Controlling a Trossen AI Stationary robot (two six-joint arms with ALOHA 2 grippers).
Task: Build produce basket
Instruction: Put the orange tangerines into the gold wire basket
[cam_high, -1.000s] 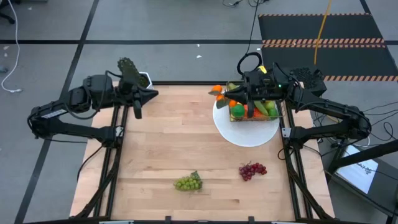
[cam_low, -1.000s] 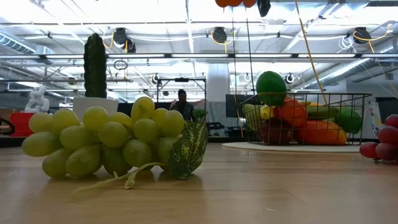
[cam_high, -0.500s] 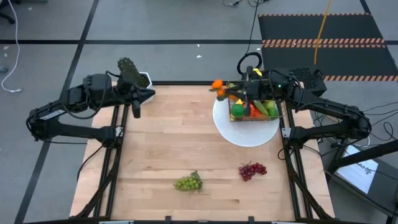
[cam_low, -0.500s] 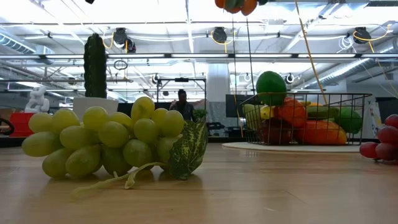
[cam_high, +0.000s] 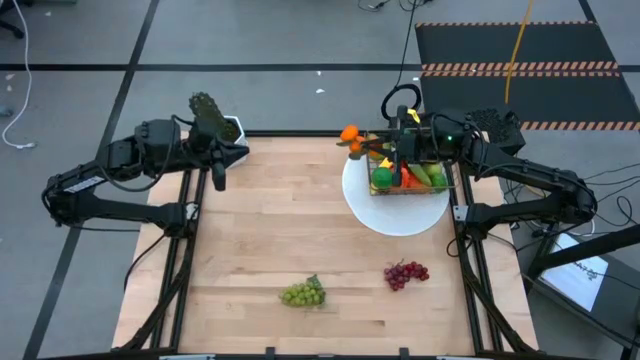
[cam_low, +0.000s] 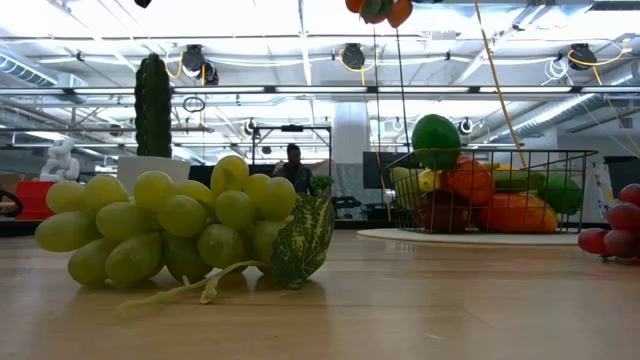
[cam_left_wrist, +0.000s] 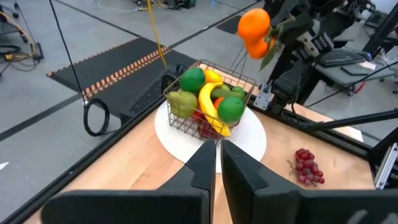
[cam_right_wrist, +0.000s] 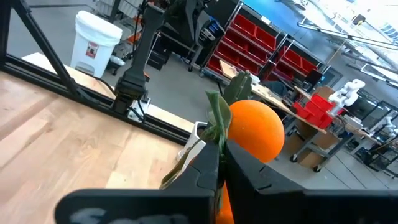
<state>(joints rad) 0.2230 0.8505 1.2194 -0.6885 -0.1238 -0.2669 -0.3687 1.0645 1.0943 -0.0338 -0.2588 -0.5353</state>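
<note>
The right gripper (cam_high: 372, 150) hangs high over the back-right part of the table with its fingers pinched shut on the leafy stem of a small cluster of oranges (cam_high: 350, 137), so the fruit dangles free of the wood, just off the basket's back-left corner as the high view shows it. The wire basket (cam_high: 408, 187) sits on the white round plate (cam_high: 390, 218) right beside and below the gripper, toward the right arm's own side, already heaped with a banana (cam_left_wrist: 209, 111), limes and a pear. The coming move turns on that short offset: the oranges lie to the outside of the rim, and the gripper would have to carry them a little inward and down to clear the wire edge. The cluster's long axis runs from the stem in the fingers out to the fruit, pointing away from the basket toward the left arm's side. The left gripper (cam_high: 221, 176) waits closed and empty at the back-left, near the potted cactus (cam_high: 209, 115), far from the basket. Green grapes (cam_high: 303, 293) and purple grapes (cam_high: 406, 273) lie near the front edge, well apart from both grippers.
</note>
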